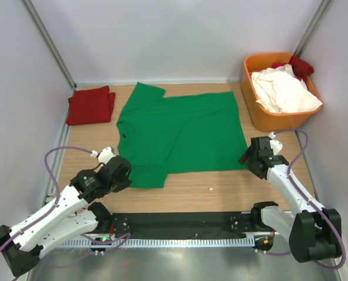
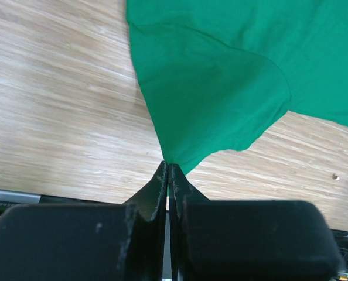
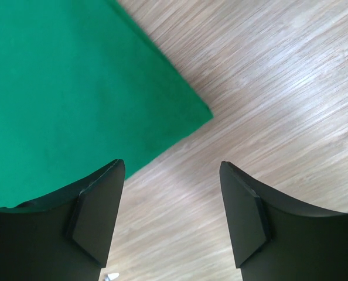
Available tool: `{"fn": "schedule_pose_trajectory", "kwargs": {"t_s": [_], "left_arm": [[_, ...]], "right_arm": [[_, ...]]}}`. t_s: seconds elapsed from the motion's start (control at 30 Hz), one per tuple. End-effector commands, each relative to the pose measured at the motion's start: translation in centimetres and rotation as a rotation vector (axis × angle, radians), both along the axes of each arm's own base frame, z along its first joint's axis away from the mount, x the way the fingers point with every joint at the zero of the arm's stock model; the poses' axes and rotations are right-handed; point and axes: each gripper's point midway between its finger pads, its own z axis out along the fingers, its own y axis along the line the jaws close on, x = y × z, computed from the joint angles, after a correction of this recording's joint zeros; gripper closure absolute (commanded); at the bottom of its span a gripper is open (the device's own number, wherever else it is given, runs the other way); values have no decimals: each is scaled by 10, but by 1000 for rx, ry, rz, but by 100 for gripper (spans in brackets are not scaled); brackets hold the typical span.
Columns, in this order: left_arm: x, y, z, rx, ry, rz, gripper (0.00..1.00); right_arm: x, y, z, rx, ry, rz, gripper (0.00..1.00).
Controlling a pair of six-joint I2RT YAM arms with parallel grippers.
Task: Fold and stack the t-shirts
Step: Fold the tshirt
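Observation:
A bright green t-shirt (image 1: 180,132) lies spread flat on the middle of the wooden table. My left gripper (image 1: 126,175) is shut on the tip of its near-left sleeve (image 2: 215,99), the fingertips (image 2: 162,175) pinching the cloth well above the wood. My right gripper (image 1: 248,157) stands open at the shirt's near-right corner (image 3: 180,117). In the right wrist view that gripper (image 3: 172,170) has bare wood between its fingers, the left one over the hem. A dark red t-shirt (image 1: 91,105) lies folded at the back left.
An orange bin (image 1: 248,88) at the back right holds a crumpled white t-shirt (image 1: 285,91) and a red one (image 1: 302,65). A small white speck (image 1: 211,189) lies on the wood near the green hem. Grey walls close in the table on three sides.

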Motion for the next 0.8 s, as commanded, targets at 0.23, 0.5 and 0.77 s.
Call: {"fn": "schedule_pose_trajectory", "kwargs": {"t_s": [0.23,0.5,0.77], "left_arm": [[8,11,3,45,-52,33,100],[11,13,8,47,-68,35,100],[12,21,19,67,-87,64,100]], "right_arm": [[12,1,-27,58,0,-78,40],[16,-9,-27,5,-13,-97,44],[20,-14,-37,-15,-4,-106,50]]}}
